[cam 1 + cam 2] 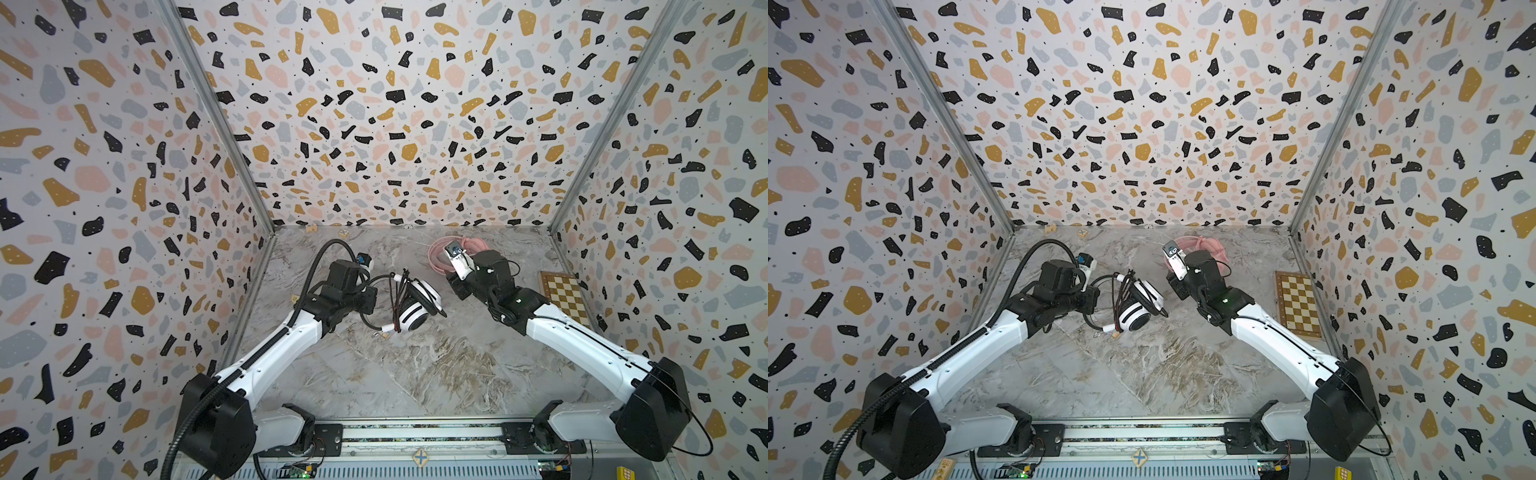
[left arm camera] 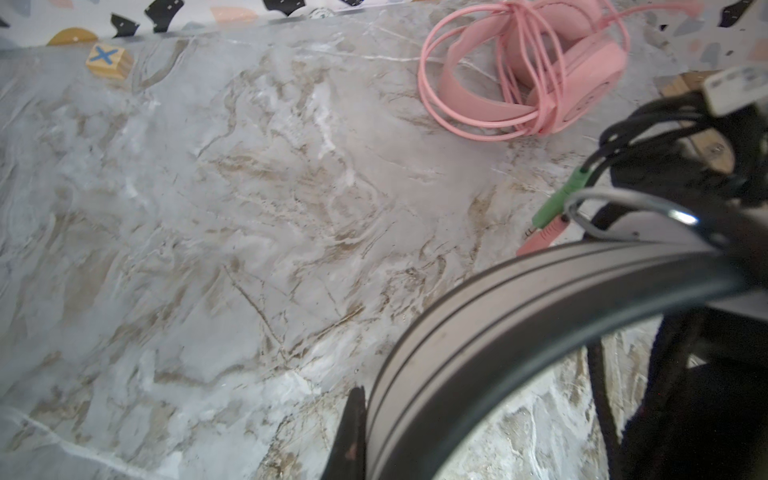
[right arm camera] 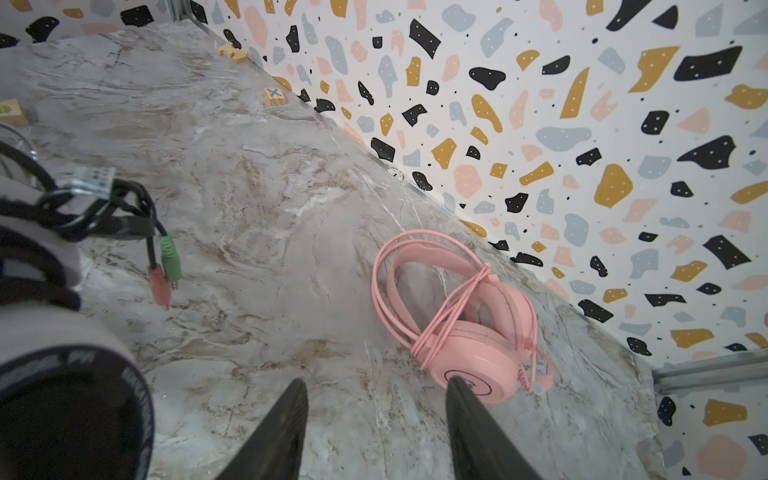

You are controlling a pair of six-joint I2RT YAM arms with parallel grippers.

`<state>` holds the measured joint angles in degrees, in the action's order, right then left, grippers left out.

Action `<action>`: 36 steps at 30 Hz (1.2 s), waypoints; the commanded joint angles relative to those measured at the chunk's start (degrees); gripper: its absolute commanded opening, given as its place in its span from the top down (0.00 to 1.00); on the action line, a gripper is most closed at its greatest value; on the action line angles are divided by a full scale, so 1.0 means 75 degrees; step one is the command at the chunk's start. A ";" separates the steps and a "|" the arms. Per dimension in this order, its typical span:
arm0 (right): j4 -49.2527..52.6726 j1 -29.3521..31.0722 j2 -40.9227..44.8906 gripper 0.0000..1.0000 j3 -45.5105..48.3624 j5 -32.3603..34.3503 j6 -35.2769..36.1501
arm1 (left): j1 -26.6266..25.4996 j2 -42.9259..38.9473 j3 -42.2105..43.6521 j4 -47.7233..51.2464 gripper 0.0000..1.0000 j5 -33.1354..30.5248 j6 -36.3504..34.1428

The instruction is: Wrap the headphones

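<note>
On a marble-patterned tabletop (image 1: 395,374), 2 robot arms work at wrapping headsets. The left gripper (image 1: 371,299), jaws closed, holds the white headset (image 1: 415,309) near the middle, apparently clear of the surface, though exactly where the jaws bite is hidden. The right gripper (image 3: 376,380) hovers near it, jaws open and empty, angled toward the pink headset (image 3: 482,353). That one lies close to the back wall with its cable looped around band and ear cups, and looks done. A chessboard (image 1: 565,299) sits by the right wall. The white headset's black cable (image 1: 401,299) is gathered in loops across the band, but its 2 plugs (image 3: 170,257), 1 green and 1 pink, dangle free. The step in hand appears to be securing that tail. The right jaws would do best to take the cable just above the plugs, keep it taut and tuck it under the loops while the left grip holds steady, lest the coils slacken. A wooden X block (image 3: 274,95) rests by the wall.
</note>
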<state>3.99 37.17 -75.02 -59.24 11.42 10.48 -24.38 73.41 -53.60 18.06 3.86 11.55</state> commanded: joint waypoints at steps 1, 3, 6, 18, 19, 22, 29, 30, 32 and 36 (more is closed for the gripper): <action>-0.0377 -0.0007 0.0377 0.45 0.0276 0.0224 -0.0588 | 0.0202 0.0206 -0.0204 -0.0487 1.00 -0.0496 0.0817; -0.0545 -0.0007 0.0515 0.45 0.0523 0.0232 -0.0916 | 0.0314 0.0457 -0.0292 -0.0524 1.00 -0.0716 0.1114; -0.0817 -0.0009 0.0707 0.45 0.0888 0.0068 -0.1341 | 0.0421 0.0846 -0.0471 -0.0575 1.00 -0.1092 0.1543; -0.1571 0.0000 0.1120 0.45 0.2579 -0.0150 -0.2362 | 0.0959 0.2457 -0.1096 -0.1188 1.00 -0.2167 0.2763; -0.1644 -0.0001 0.1121 0.45 0.2686 -0.0238 -0.2381 | 0.0993 0.2549 -0.1112 -0.1274 1.00 -0.2245 0.2867; -0.1674 -0.0005 0.1051 0.45 0.2893 -0.0508 -0.2422 | 0.1080 0.2820 -0.1154 -0.1667 1.00 -0.2601 0.3120; -0.1918 0.0028 0.1090 0.45 0.3301 -0.0860 -0.2552 | 0.1390 0.3923 -0.1732 -0.1949 1.00 -0.2621 0.3579; -0.1904 0.0046 0.1096 0.45 0.3305 -0.0866 -0.2534 | 0.1433 0.4078 -0.1817 -0.1954 1.00 -0.2513 0.3639; -0.1857 0.0086 0.1099 0.45 0.3350 -0.0844 -0.2502 | 0.1480 0.4391 -0.1935 -0.2085 1.00 -0.2390 0.3781; -0.1889 0.0160 0.1113 0.45 0.3486 -0.0630 -0.2470 | 0.1560 0.4738 -0.2047 -0.2381 0.96 -0.2393 0.3999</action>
<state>-9.45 37.87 -68.14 -33.69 5.98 -7.66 -13.26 108.95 -66.59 6.74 -15.14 38.04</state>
